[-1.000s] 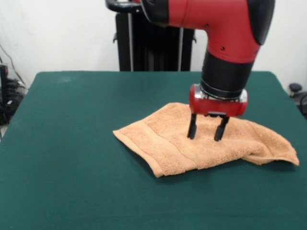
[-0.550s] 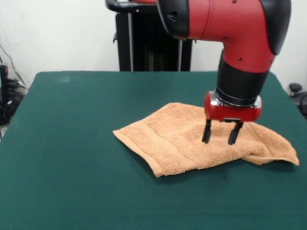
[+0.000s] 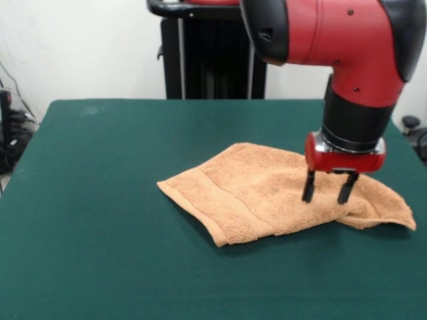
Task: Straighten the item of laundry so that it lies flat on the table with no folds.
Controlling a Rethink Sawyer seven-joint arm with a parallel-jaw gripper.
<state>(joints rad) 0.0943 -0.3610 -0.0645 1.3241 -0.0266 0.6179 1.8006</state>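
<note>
We see orange towel (image 3: 267,197) bumpy on green table (image 3: 100,200). Gripper (image 3: 327,195) over towel, jaws apart. White wall (image 3: 80,47) behind table.

Nubby orange terry cloth towel (image 3: 267,193), matt green felt table (image 3: 100,200), glossy red plastic arm (image 3: 333,30)
</note>
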